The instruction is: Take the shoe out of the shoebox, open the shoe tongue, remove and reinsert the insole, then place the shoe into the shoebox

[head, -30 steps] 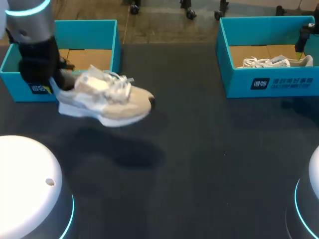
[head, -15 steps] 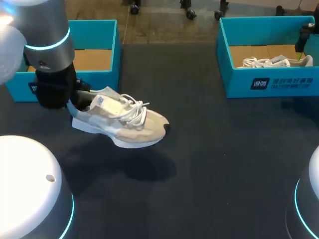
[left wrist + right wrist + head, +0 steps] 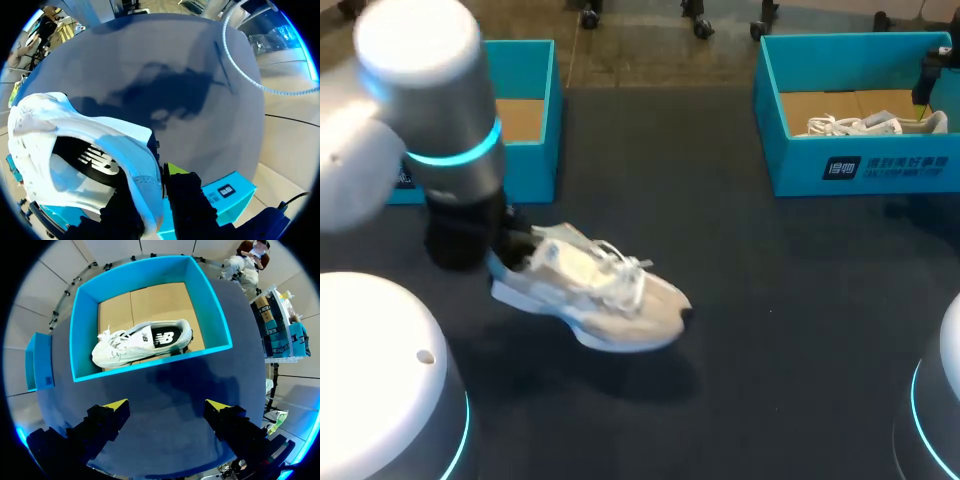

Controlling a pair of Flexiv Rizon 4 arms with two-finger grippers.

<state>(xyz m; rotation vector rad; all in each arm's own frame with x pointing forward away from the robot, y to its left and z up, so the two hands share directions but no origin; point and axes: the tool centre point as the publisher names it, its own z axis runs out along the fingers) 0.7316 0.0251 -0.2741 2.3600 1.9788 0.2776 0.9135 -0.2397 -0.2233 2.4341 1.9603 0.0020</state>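
Shoe (image 3: 595, 290) hangs pinched at the heel in the left gripper (image 3: 156, 200), toe pointing toward mid-table, well apart from the right gripper (image 3: 166, 409), whose fingers are spread.

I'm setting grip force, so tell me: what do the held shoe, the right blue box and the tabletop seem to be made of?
Shoe: apparently a soft, matte beige upper, mesh or suede-like, with white laces and a pale foam-looking sole.
Right shoebox: probably cardboard, with matte teal walls and a brown floor inside.
Table: dark and matte with no glare, possibly a fabric or rubber mat; I cannot tell which.
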